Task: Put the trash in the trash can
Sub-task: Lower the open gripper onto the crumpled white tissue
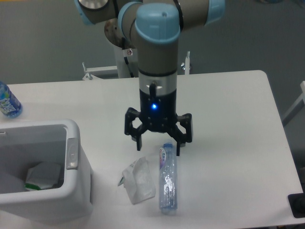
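I see the UR5e arm (157,43) reaching in from the top of the frame, wrist pointing down at a tilt over the white table (228,124). A blue indicator light glows on the gripper body. The gripper (159,149) has its two fingers spread wide apart, nothing held between them. Its fingertips are over the crushed clear bottle (167,183); from this angle I cannot tell whether they touch it.

The bottle lies flat on the table, long axis running toward the camera, blue cap and purple-blue label at the far end under the gripper. The crumpled plastic wrapper (138,180) lies just beside it on the left, touching or nearly so.

The white trash can (71,191) stands at the lower left, grey latch tab facing the wrapper. I note a green-and-white item already inside it. A blue-labelled bottle (7,101) sits at the far left table edge, well apart from the rest.
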